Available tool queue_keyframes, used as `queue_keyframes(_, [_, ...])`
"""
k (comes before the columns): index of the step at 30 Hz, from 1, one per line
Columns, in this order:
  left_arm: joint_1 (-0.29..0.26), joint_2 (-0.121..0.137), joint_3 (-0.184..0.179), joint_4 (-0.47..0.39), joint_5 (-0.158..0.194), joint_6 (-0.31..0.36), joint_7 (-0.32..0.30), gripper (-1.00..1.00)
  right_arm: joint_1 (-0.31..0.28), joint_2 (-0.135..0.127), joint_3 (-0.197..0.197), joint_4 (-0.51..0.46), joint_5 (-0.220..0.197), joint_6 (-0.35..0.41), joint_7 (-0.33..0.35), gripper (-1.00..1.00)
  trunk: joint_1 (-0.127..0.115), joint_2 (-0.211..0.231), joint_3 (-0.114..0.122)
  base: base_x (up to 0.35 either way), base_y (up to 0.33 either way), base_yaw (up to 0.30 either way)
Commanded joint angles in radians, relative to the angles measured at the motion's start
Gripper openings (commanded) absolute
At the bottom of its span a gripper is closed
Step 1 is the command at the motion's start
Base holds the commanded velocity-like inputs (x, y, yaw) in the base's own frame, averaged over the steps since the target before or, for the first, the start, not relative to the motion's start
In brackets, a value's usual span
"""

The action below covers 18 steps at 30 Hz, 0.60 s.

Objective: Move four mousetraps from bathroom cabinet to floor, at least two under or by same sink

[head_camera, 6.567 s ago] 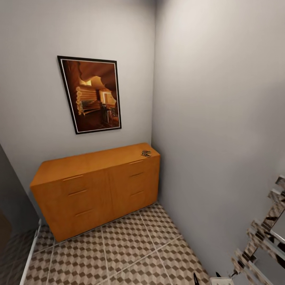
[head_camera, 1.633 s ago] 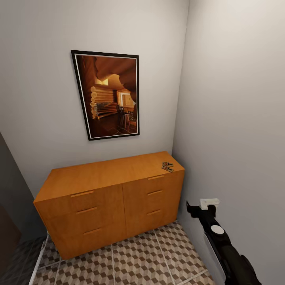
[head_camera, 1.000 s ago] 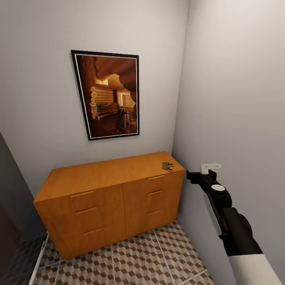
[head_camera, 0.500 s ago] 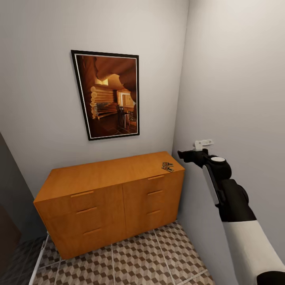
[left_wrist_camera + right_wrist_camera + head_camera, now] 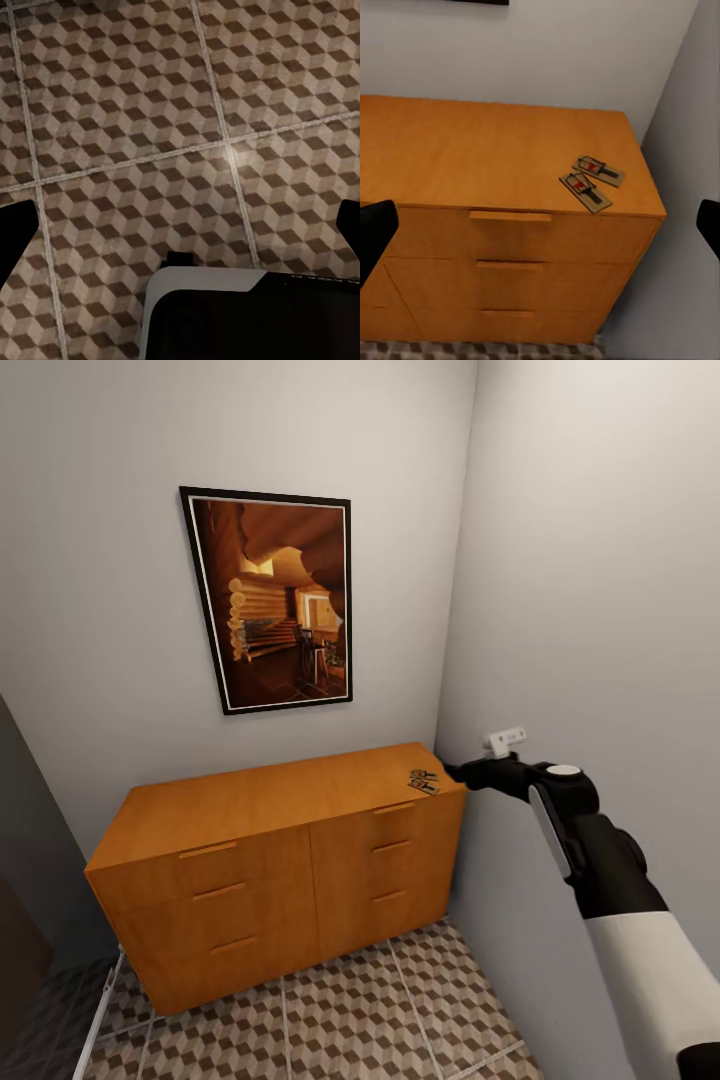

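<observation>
Two small flat brown wooden mousetraps (image 5: 592, 181) are seen lying side by side near the right front corner of the low orange-brown wooden cabinet (image 5: 260, 800). The black right gripper (image 5: 458, 771) is held beside that corner, spread wide and empty.

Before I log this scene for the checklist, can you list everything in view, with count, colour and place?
cabinet: one, orange-brown, against the back wall in the corner.
mousetraps: two visible, brown boards with dark wire, on the cabinet top near its right end, side by side.
picture: one, dark-framed, on the wall above the cabinet.
bathroom floor: cube-patterned brown and beige tiles, in front of the cabinet.
right gripper: black, jaws open, at the cabinet's right end.
left gripper: jaws open, above the floor tiles.
</observation>
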Motion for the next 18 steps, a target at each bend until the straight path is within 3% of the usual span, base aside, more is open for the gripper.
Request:
queue_keyframes(1, [-0.001, 0.0, -0.009, 0.0, 0.003, -0.002, 0.006, 1.0, -0.001, -0.004, 0.001, 0.011, 0.002, -0.003, 0.014, 1.0, 0.001, -0.002, -0.002, 0.0, 0.0, 0.0])
queue_keyframes(9, [-0.001, 0.0, -0.009, 0.0, 0.002, -0.002, 0.005, 1.0, -0.001, -0.033, 0.0, 0.15, 0.005, -0.109, 0.1, 1.0, 0.001, -0.002, -0.002, 0.0, 0.0, 0.0])
queue_keyframes(18, [-0.001, -0.001, -0.01, 0.044, 0.001, -0.001, 0.004, 1.0, 0.0, -0.058, 0.001, 0.215, 0.005, -0.189, 0.124, 1.0, 0.001, -0.002, -0.002, 0.0, 0.0, 0.0])
